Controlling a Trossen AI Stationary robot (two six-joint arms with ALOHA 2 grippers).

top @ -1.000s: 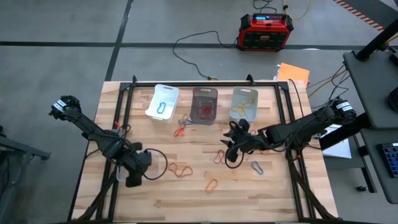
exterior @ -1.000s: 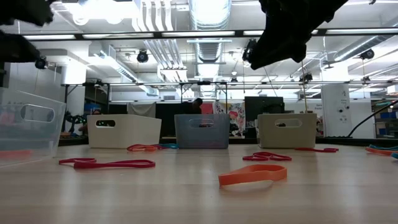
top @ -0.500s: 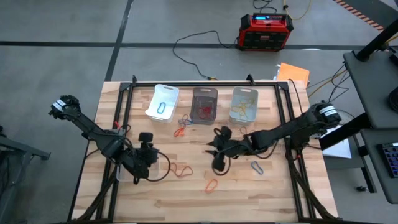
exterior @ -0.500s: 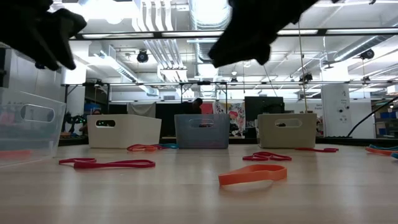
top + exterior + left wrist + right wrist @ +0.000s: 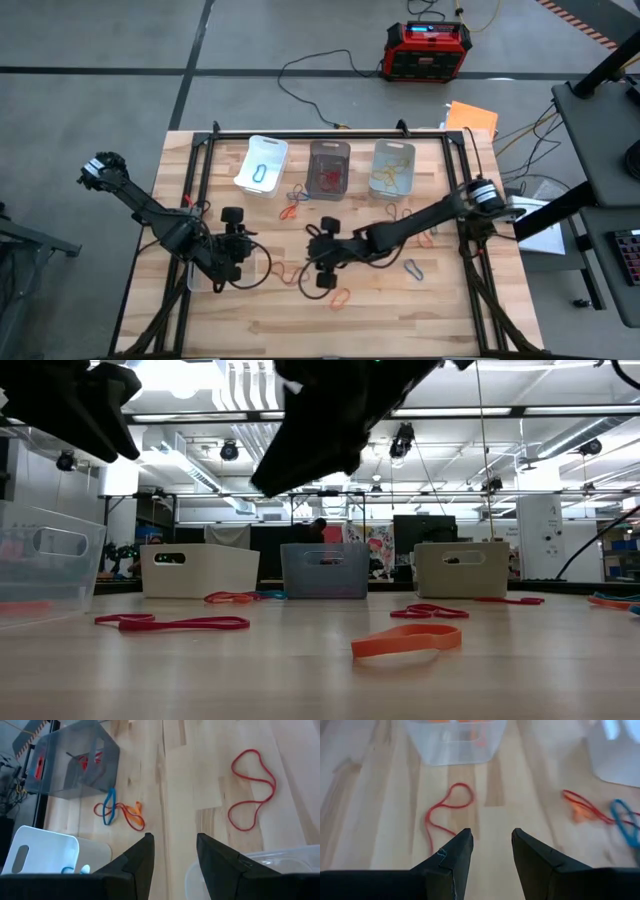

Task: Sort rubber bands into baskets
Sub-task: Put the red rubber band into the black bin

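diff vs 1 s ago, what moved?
The right gripper swept left across the table from near the clear basket side to the middle, over the red rubber band, fingers open, holding nothing. The left gripper turned a lot, also empty. Baskets and loose bands stayed put.

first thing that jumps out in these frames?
Both arms meet over the middle of the wooden table: the right claw reaches far across, open above a red rubber band, the left claw open at the near-left clear basket. Three baskets line the far edge, loose bands scattered in front.
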